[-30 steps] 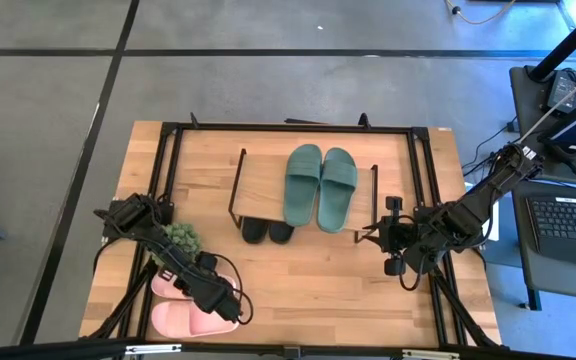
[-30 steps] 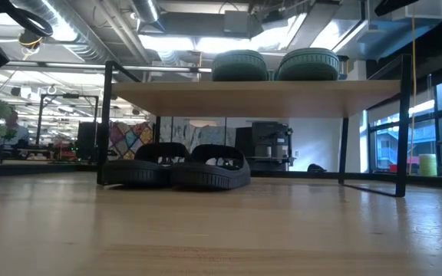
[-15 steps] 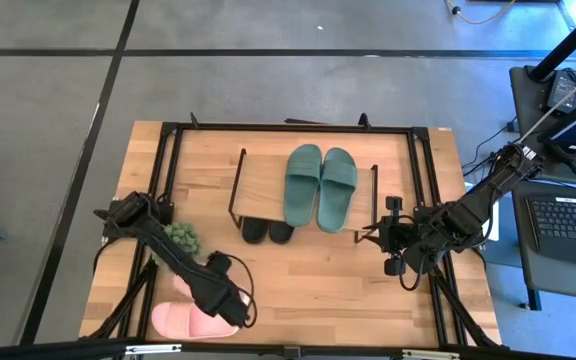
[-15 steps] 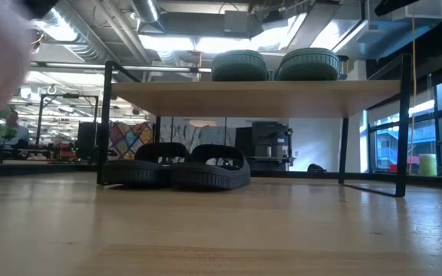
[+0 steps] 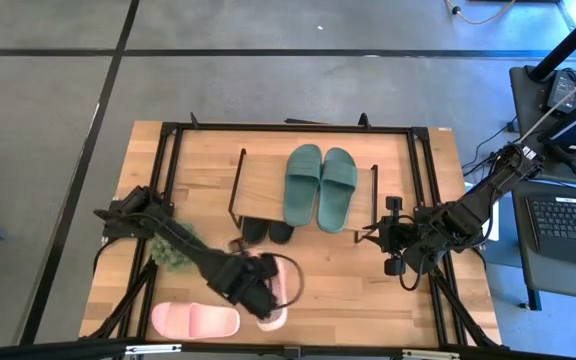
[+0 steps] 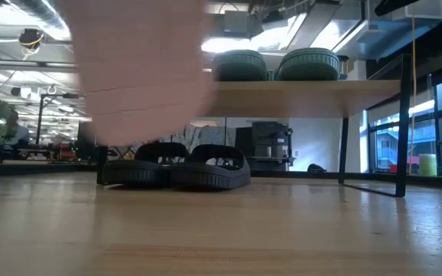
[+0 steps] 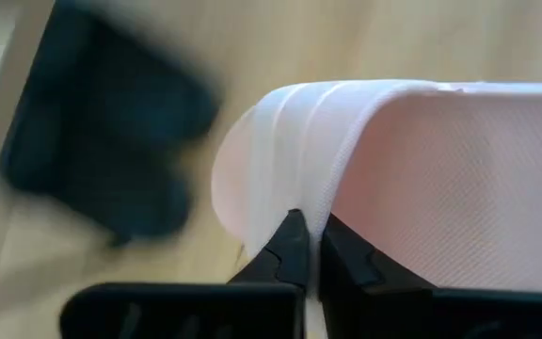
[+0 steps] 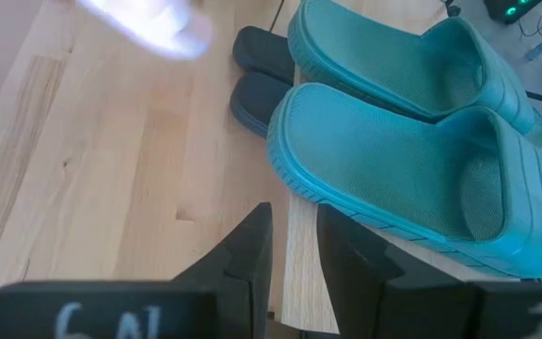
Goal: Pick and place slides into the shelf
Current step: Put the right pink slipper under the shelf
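L gripper (image 5: 264,290) clamped on 1 pink slide (image 5: 276,288), held up off the table in front of the shelf (image 5: 268,182).
Slides counted: 2 pink, 2 green, 2 black. 2nd pink slide (image 5: 195,320) lies flat on the table (image 5: 348,280) near the front edge, just L of the held one. Green pair (image 5: 320,186) sits side by side on the shelf's top board. Black pair (image 5: 268,231) under the shelf, heels poking out at the front; low view shows both (image 6: 176,165) side by side on the table beneath the board. L wrist view: fingers (image 7: 285,252) pinch the pink slide's edge (image 7: 384,179). R gripper (image 5: 392,236) waits beside the shelf's R end, jaws a small gap apart, holding nothing. 1 small plant (image 5: 178,245) by the L arm.
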You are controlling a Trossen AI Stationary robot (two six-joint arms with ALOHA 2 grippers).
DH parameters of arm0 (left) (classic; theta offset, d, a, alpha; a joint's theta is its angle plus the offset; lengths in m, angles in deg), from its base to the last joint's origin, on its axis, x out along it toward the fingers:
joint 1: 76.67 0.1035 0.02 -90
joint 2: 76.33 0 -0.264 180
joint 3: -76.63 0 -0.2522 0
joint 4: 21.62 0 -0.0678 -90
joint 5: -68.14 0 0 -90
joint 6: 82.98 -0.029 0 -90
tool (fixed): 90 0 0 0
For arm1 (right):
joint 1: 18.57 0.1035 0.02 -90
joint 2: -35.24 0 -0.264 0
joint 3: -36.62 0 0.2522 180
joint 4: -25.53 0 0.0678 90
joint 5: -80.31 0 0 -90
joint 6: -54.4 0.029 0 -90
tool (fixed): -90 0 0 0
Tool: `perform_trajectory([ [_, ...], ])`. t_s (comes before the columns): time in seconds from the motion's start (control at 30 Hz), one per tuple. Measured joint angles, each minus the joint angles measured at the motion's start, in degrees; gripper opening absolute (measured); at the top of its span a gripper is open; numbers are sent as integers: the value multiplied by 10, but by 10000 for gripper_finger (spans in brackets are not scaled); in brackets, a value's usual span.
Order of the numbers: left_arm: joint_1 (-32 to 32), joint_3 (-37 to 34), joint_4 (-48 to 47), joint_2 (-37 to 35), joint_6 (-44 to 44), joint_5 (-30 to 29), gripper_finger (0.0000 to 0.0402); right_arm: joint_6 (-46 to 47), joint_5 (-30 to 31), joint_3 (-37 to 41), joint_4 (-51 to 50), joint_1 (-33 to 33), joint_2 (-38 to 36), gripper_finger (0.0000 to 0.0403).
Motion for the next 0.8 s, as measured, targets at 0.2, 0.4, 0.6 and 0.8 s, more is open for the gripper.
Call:
perform_trajectory([
  [0.2, 34, 1, 160, 19, -276, -50, 1, 2, 0, 0, 0, 0, 0, 89],
  [0.4, 63, 1, 241, 55, -440, -132, 1, 18, 0, 0, -1, 0, 0, 89],
  [0.6, 86, 1, 334, 101, -500, -124, 1, 33, 0, 0, -5, 0, 0, 89],
  [0.8, 105, 1, 362, 136, -498, -146, 1, 34, 0, 0, -5, 0, 0, 89],
])
